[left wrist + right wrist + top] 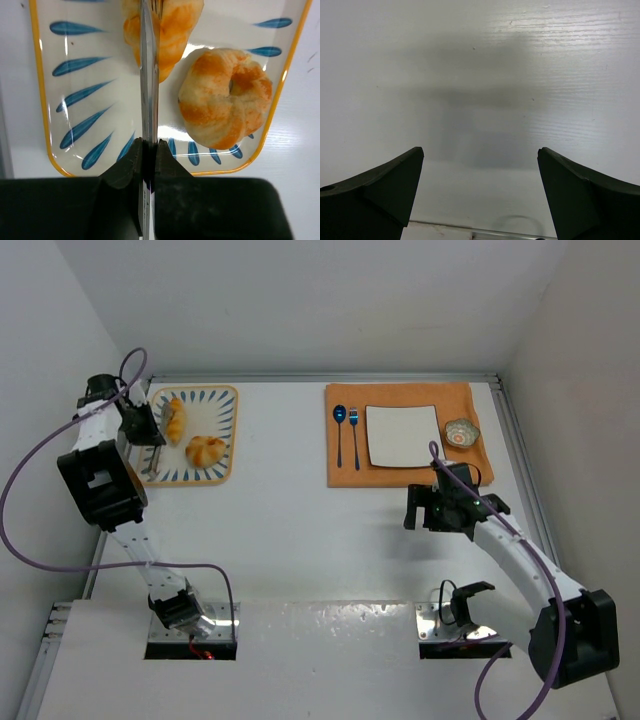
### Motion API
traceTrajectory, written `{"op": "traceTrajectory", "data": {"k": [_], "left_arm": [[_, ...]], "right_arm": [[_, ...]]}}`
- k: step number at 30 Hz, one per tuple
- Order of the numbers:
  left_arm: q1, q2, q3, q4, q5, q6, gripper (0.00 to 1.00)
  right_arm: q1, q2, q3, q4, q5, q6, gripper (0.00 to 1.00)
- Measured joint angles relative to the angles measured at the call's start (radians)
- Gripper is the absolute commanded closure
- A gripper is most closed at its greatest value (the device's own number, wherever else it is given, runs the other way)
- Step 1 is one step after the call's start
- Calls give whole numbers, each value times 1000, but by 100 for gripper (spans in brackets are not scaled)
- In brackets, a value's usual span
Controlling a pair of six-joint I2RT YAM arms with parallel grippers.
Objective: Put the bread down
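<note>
- White table (300,530) carries everything, with both arms reaching over it.
- Orange cloth mat (400,478) lies at the far right.
- Tray (215,408) with blue leaf marks and an orange rim sits at the far left, well apart from the mat. Both pieces of bread lie on it.
- Square white plate (402,435) rests in the middle of the mat.
- Right gripper (480,165) hangs over bare table just in front of the mat, with its jaws wide apart and nothing between them.
- Left gripper (148,147) is at the tray's edge, pressed together on a thin metal strip (149,90). The strip is possibly tongs seen edge-on, and it crosses over the croissant.
- Bun (225,97) lies just beside the croissant.
- Croissant (175,30) lies farther in on the tray.
- Small patterned bowl (461,433) sits on the mat to the right of the plate.
- Blue spoon (339,430) and blue fork (354,430) lie side by side to the left of the plate.
</note>
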Motion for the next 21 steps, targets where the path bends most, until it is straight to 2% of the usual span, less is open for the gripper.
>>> {"op": "traceTrajectory", "data": {"k": [6,11,17,21], "left_arm": [[-37,-46,74,-19,7,21,100],[-180,-89,194,-34,18,38,100],[-532,-64,365,-29,10,62,100],[-770,61,504,-19,-12,90,100]], "right_arm": [[0,2,2,0,9,10,3],[-40,2,3,-11,22,21,2],[-171,2,4,-32,31,29,2],[-204,2,5,-47,31,-2,2]]}}
